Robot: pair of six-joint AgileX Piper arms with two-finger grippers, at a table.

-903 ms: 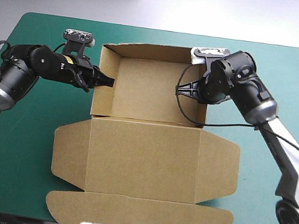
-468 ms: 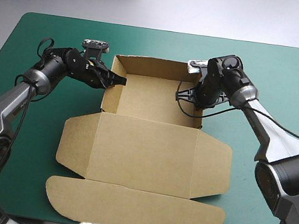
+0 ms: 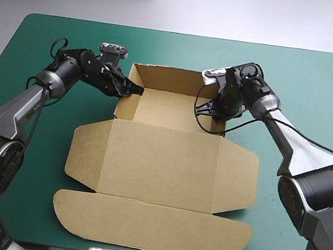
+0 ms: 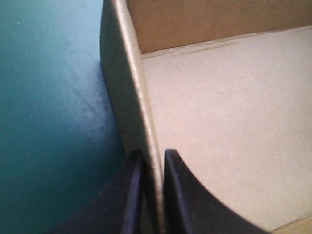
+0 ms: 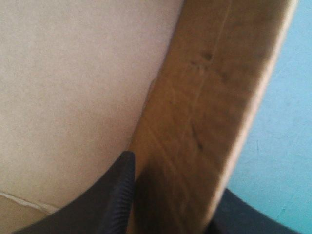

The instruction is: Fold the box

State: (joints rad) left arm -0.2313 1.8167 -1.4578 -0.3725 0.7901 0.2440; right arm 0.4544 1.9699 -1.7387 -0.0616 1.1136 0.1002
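Where the box lies, at the middle of the table and nearer its near edge than its far one, you have a cut sheet of plain brown board, matte and smooth, partly raised. Far half: an open rectangular tray with low upright walls on the far, left and right sides; floor bare. Near half: the lid flat on the table, a broad rectangle joined to the tray along a straight crease, with a side flap with cut corners at either end and a long tuck flap with rounded ends along its near side, reaching close to the table's near edge. Your left gripper is slightly open around the tray's left wall: its black fingers stand nearly together, one outside over the cover and one inside over the tray floor, with the thin board edge running straight up between them. That edge shows pale and slightly glossy. Your right gripper stands open astride the tray's right wall: one curved, ribbed finger lies inside against the floor, the other shows as a dark base outside the wall, and the board between them carries faint scuffs and a score line. Both arms reach in low from their sides, and the grippers face each other across the tray. Around the box lies the teal-green cover, smooth and flat, with rounded corners at the far edge.
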